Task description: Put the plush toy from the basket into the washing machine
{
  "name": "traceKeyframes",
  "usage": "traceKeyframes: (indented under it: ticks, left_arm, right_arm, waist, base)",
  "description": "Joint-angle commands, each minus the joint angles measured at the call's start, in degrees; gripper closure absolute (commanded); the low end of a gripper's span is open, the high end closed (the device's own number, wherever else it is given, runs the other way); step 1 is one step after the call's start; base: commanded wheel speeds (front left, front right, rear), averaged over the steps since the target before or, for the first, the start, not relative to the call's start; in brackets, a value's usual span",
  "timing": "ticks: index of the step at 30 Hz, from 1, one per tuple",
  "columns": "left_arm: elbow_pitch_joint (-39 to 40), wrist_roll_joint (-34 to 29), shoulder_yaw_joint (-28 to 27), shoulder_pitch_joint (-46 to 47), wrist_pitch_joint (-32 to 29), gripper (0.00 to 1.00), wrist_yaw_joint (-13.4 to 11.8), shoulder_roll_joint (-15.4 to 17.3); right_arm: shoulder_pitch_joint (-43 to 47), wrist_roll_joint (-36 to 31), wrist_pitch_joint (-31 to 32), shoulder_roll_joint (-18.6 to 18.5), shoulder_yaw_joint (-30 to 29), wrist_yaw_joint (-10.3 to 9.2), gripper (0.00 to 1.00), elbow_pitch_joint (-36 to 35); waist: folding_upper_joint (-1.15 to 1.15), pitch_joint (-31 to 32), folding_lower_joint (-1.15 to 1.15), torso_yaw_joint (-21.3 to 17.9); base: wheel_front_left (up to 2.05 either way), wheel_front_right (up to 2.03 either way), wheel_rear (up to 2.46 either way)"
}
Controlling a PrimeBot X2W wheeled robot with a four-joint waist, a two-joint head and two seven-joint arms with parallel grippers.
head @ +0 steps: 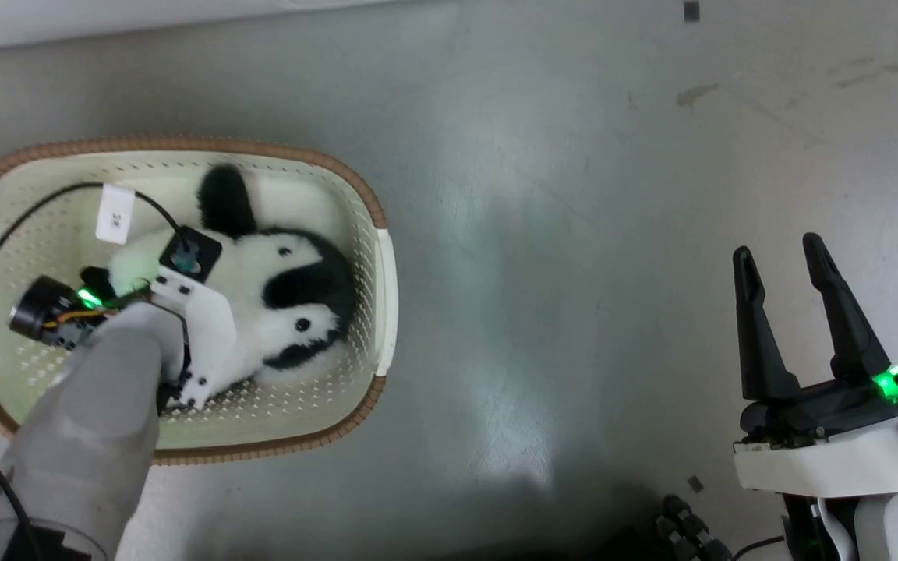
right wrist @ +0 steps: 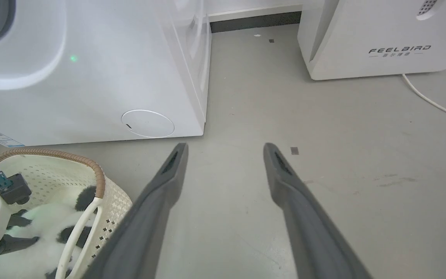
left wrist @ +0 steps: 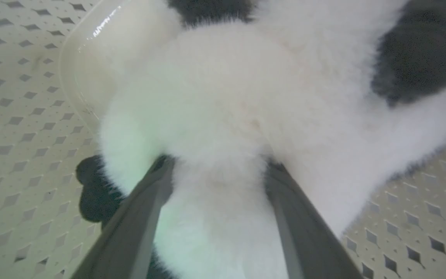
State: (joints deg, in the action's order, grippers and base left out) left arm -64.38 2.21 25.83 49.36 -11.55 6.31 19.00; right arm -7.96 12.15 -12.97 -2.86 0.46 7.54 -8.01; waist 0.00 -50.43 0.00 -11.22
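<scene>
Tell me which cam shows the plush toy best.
Head view: most of the plush toy lies visible in the basket, head and flipper clear, the left arm over part. Left wrist view: blurred close-up fur between the fingers of the open left gripper. Right wrist view: a part behind the basket rim.

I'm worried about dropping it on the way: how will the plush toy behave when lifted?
Probably floppy: the plush toy bulges softly between the fingers of the left tool. Likely light for its size, since it looks like fluffy stuffing. It may sag or slip, as long fur offers a loose hold.
</scene>
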Motion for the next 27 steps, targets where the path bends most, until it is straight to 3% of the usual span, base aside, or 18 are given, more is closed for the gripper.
traceKeyframes:
  ticks: [1, 9, 10, 11, 19, 27]
  left_arm:
    - [-2.0, 0.1, 0.9, 0.6, -0.7, 0.00, 0.4, 0.4]
    - [-6.8, 1.7, 3.7, 3.7, -1.9, 0.00, 0.9, 1.1]
    - [-7.4, 2.0, 4.0, 4.0, -2.2, 0.55, 1.0, 1.1]
    - [-8.0, 2.4, 4.4, 4.2, -2.4, 1.00, 1.0, 1.1]
    - [-9.2, 6.0, 6.3, 4.2, -1.4, 1.00, 1.2, 0.8]
    - [-9.1, 9.7, 5.1, 1.6, 4.1, 1.00, 1.1, -0.9]
  right_arm:
    - [-1.5, 0.4, -0.6, 0.0, 0.2, -0.05, 0.00, -0.4]
    - [-2.4, 1.3, -1.5, 0.0, 0.8, -0.05, 0.00, -0.8]
    - [-2.6, 1.4, -1.6, 0.0, 0.8, -0.05, 0.00, -0.7]
    - [-2.7, 1.5, -1.7, 0.0, 0.7, -0.05, 0.00, -0.7]
    - [-3.4, 1.4, -2.0, 0.0, -0.1, -0.05, 0.00, -0.3]
    - [-3.3, -0.1, -2.0, 0.0, -0.9, -0.05, 0.00, 1.1]
  waist:
    - [0.00, -1.3, 0.00, -0.6]
    - [0.00, -5.2, 0.00, -1.7]
    - [0.00, -5.6, 0.00, -1.8]
    - [0.00, -5.9, 0.00, -1.9]
    - [0.00, -4.7, 0.00, -1.8]
    - [0.00, 2.3, 0.00, -0.4]
  base:
    - [0.00, 0.00, 0.00]
    - [0.00, 0.00, 0.00]
    - [0.00, 0.00, 0.00]
    - [0.00, 0.00, 0.00]
    - [0.00, 0.00, 0.00]
    - [0.00, 0.00, 0.00]
